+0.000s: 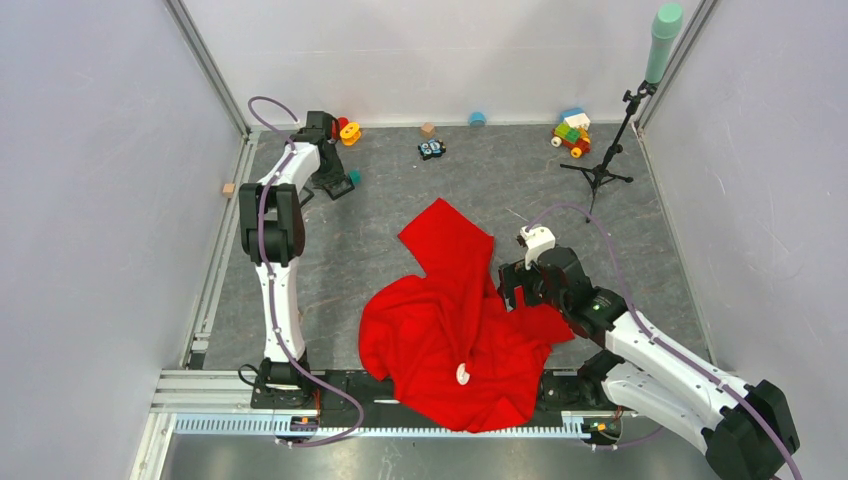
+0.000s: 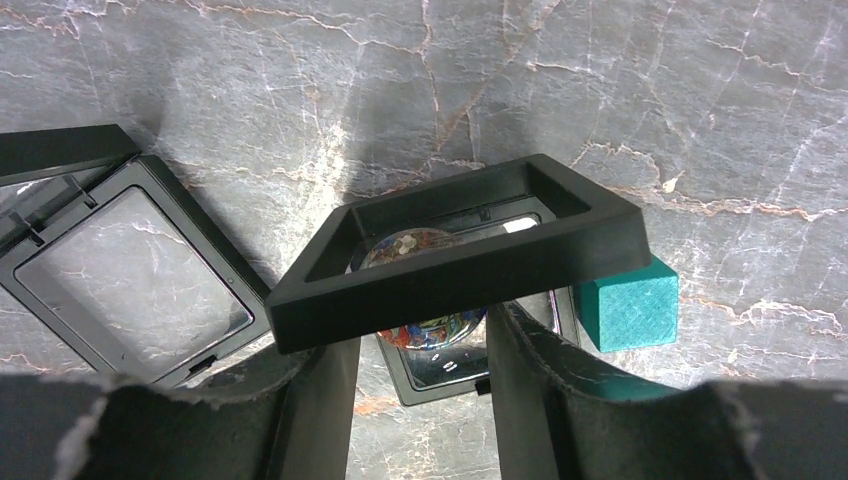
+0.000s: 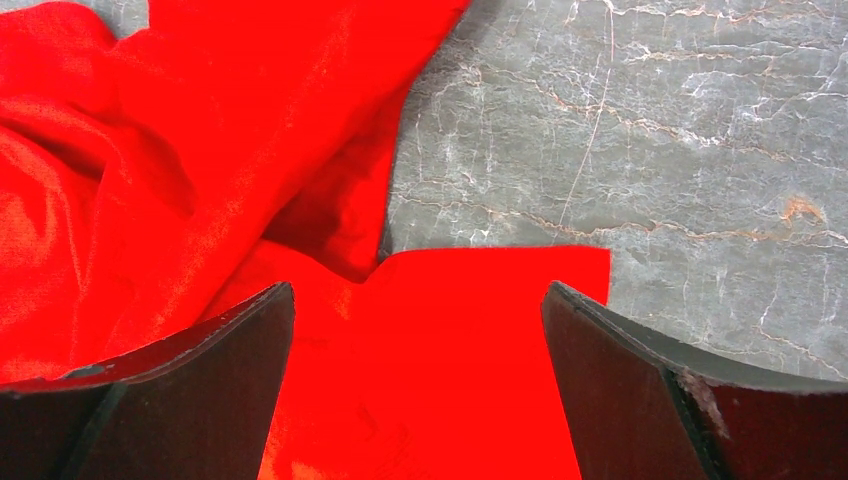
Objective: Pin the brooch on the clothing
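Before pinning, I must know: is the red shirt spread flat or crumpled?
Crumpled. The red shirt lies bunched in overlapping folds, not flat.

Black frame (image 2: 455,255) tilted over a multicoloured round brooch (image 2: 432,328), teal block (image 2: 630,305) just beside, another black case (image 2: 130,270) at left

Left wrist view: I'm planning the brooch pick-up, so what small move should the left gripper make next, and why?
Probably lift the brooch out with the left gripper, which has already closed on it. The frame stands tilted across the brooch, hiding its middle, while the brooch lies in its tray between the closed fingers.
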You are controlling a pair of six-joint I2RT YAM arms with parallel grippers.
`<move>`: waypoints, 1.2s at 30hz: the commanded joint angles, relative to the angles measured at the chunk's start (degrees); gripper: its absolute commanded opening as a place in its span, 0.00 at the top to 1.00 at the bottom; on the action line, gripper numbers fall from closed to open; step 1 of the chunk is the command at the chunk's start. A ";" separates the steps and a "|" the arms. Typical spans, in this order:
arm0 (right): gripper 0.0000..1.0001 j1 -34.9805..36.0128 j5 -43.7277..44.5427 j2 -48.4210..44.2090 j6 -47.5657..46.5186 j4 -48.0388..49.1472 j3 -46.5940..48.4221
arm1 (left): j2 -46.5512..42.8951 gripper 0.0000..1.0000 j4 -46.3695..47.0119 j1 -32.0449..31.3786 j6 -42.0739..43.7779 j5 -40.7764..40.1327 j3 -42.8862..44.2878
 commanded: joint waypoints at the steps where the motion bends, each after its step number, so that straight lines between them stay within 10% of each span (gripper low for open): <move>1: 0.02 -0.22 -0.55 -0.68 0.16 2.10 -0.18 | -1.05 0.58 -0.23 0.37 3.17 0.36 0.24; 20: 0.02 -0.22 -5.06 -6.27 0.50 1.91 -0.13 | -26.39 0.61 8.32 -1.04 -0.33 10.67 -25.03; 36: 0.03 0.17 -41.79 -14.69 -8.07 21.44 -4.03 | -55.38 0.65 11.80 -19.39 -2.24 55.46 -52.17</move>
